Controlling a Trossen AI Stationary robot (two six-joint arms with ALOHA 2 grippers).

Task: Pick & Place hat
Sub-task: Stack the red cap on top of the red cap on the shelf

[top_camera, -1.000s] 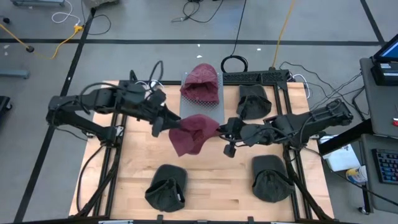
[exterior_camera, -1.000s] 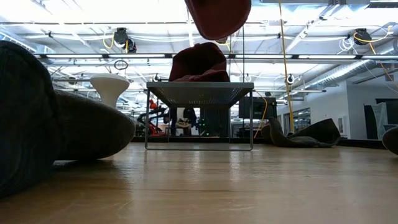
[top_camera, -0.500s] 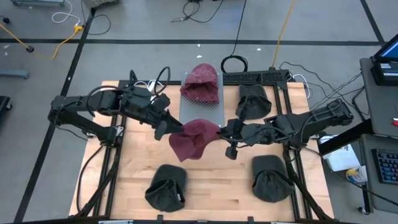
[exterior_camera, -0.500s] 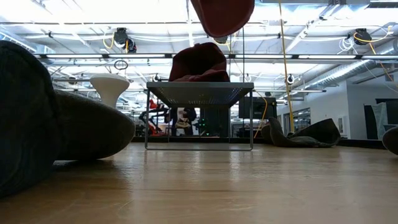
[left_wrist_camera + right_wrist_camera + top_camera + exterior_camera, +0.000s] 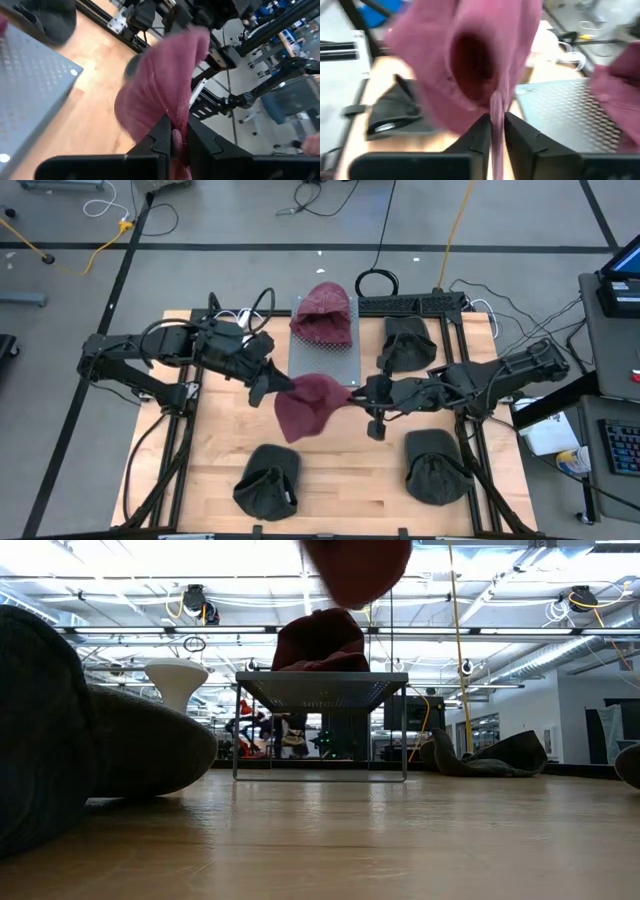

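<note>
While both arms meet over the middle of the table, each gripper pinches an edge of the same maroon hat: the left gripper has its fingers closed tight on a fold of the cloth, and the right gripper clamps the opposite edge between its own fingers, with almost no gap in either pair. Held between them, the hat hangs clear of the wood as a soft, sagging pouch, just in front of the grey perforated stand. A second maroon hat lies on the far end of that stand. Only the right wrist view looks into the held hat's dark opening, while the low view catches just its blurred underside at the upper edge. Three dark hats sit around the table.
</note>
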